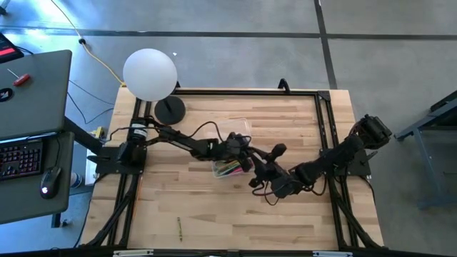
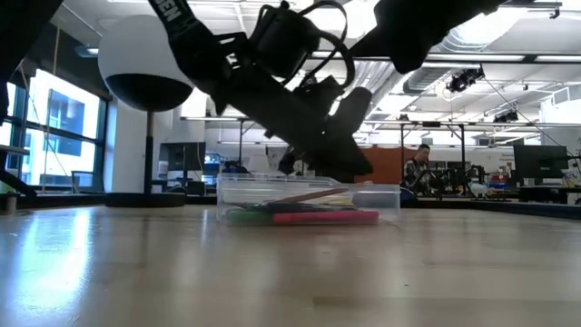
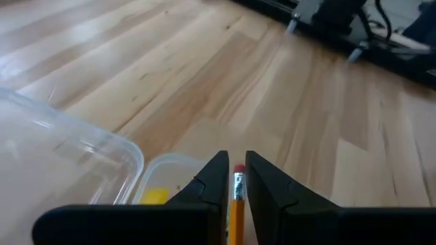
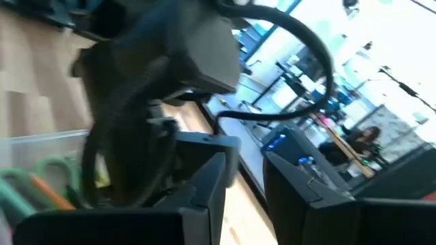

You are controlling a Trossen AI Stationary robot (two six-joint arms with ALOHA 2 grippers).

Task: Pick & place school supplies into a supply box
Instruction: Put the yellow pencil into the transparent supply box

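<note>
The clear supply box (image 1: pixel 230 168) sits mid-table with its lid open; in the low view the supply box (image 2: pixel 309 203) holds a pink pen (image 2: pixel 322 217) and green pieces. The right wrist view shows green scissors handles (image 4: pixel 37 171) inside it. My left gripper (image 1: pixel 241 158) hovers over the box's right end, part open and empty. A yellow piece (image 3: pixel 155 196) lies in the box below it. My right gripper (image 4: pixel 245 180) is open, close behind the left wrist, right of the box (image 1: pixel 260 173). A lone green pencil (image 1: pixel 180 228) lies near the table's near edge. My left gripper holds nothing; the orange pencil is only seen through the gap between its two fingers (image 3: pixel 214 182). The pencil lies beyond the fingers, with the red eraser seen between their tips. It rests in the box.
A white globe lamp (image 1: pixel 150 73) on a black base (image 1: pixel 170 110) stands at the far left of the table. Black frame rails (image 1: pixel 325 121) run along the table's far and right sides. Bare wood stretches toward the near edge. A person (image 2: pixel 419 171) sits far behind the table.
</note>
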